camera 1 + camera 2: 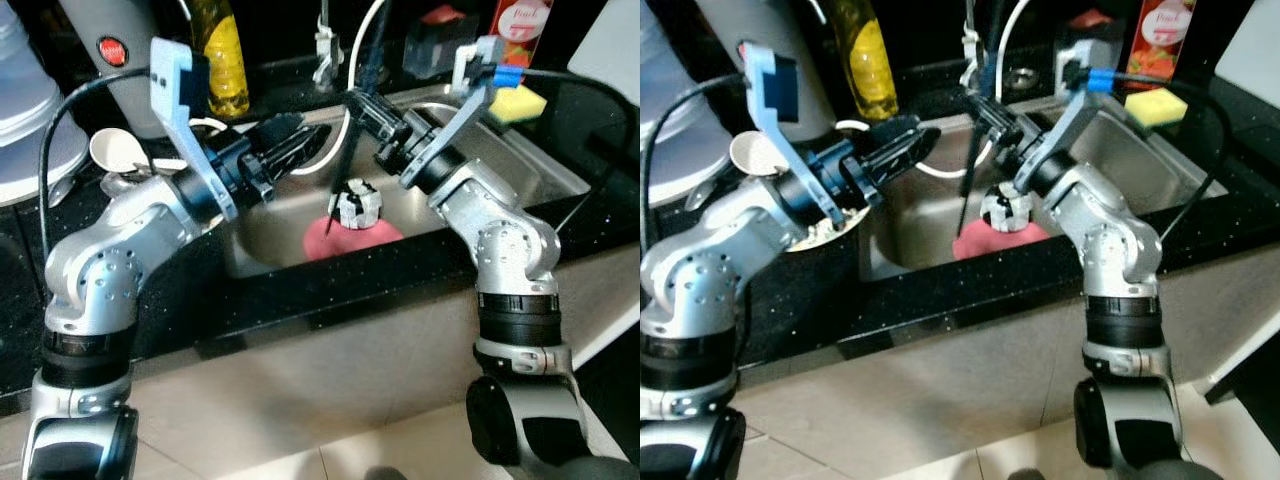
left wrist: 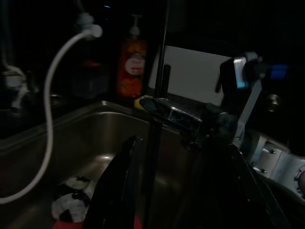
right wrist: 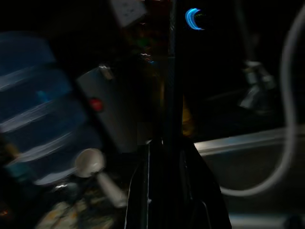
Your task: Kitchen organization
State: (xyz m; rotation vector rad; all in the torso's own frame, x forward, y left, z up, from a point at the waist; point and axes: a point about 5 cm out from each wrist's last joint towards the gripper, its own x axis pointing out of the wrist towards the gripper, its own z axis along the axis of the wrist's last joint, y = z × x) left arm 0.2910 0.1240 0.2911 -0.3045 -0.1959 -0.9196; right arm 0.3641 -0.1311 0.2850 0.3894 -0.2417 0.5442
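Head views: right gripper (image 1: 362, 103) clamped on thin black rod (image 1: 340, 185), upright over steel sink (image 1: 520, 165); left gripper (image 1: 300, 140) alongside, parted.
Left wrist: rod crossing near fingers (image 2: 119, 186).
Right wrist: rod between fingers (image 3: 143, 191).

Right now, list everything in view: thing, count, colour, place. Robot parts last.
Sink: one, steel, set in the black counter.
Pink cloth: one, in the sink basin.
Black-and-white item: one, on the pink cloth.
Thin black rod: one, upright over the basin.
White hose: one, hanging into the sink.
Sponge: one, yellow, sink's far rim.
Yellow bottle: one, behind the sink.
Red pump bottle: one, back of counter.
White spoon: one, counter to the left.
Left gripper: black, over the sink's left edge.
Right gripper: black, shut on the rod.
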